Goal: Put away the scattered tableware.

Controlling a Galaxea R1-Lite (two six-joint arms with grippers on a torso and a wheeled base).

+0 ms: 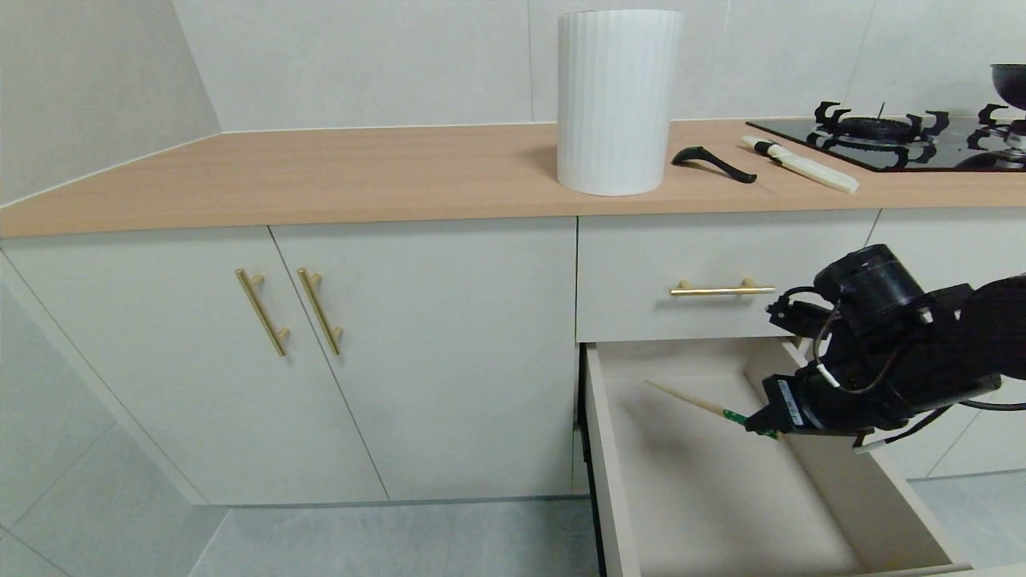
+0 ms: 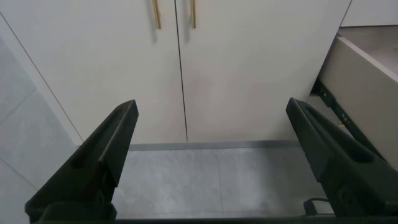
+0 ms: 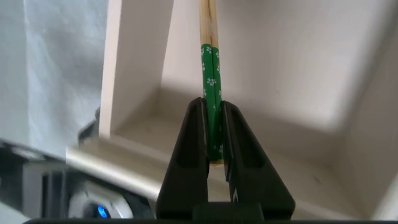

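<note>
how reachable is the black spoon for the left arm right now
Probably not yet: the open left end effector hangs low, facing the cabinet doors, while the spoon lies up on the counter above the drawer. It would have to rise first.

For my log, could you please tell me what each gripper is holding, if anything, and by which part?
The right gripper holds chopsticks by their green end; the left gripper holds nothing.

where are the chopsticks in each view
head view: chopsticks stick out of the right claw over the open drawer, lower right.
right wrist view: chopsticks pinched in the right claw, pointing into the drawer.
left wrist view: cabinet doors, plus the drawer's side.
shared landmark: the drawer.
</note>
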